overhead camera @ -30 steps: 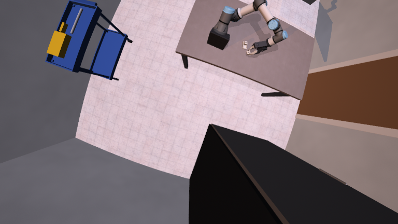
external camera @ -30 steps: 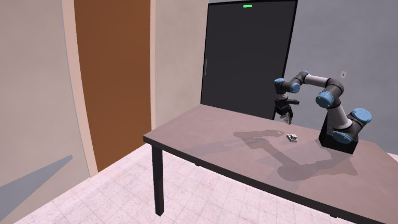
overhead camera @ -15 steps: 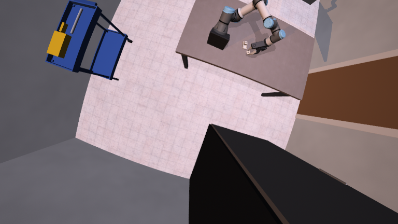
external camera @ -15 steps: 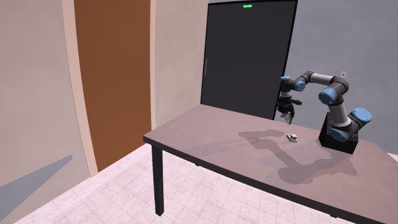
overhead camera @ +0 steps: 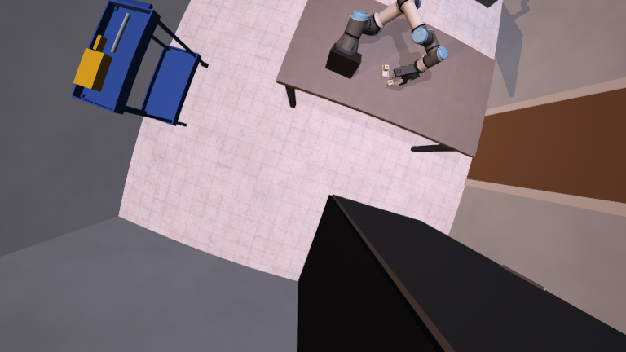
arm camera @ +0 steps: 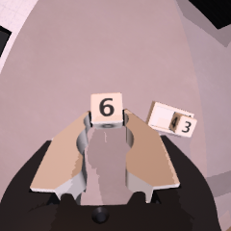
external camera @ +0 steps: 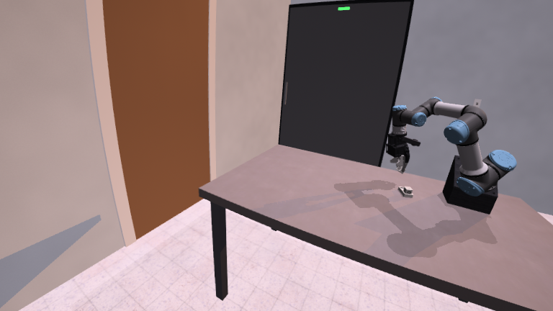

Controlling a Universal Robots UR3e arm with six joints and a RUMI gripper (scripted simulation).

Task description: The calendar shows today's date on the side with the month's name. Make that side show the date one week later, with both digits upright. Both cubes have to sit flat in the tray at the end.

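My gripper is shut on a cream cube, held at its fingertips above the table beside the tray. A black 6 shows upright in the wrist view on the face towards the camera; its other digits are hidden or unreadable. The small white tray lies on the table, right of the held cube in the wrist view. The other cube sits at the tray's right end there, with a 3 on top and a 4 on its left side. The tray's left part is empty. No month's name is readable.
The brown table carries the arm's black base, close to the tray. A blue cart with a yellow box stands away from the table. A dark cabinet stands behind the table in the exterior view.
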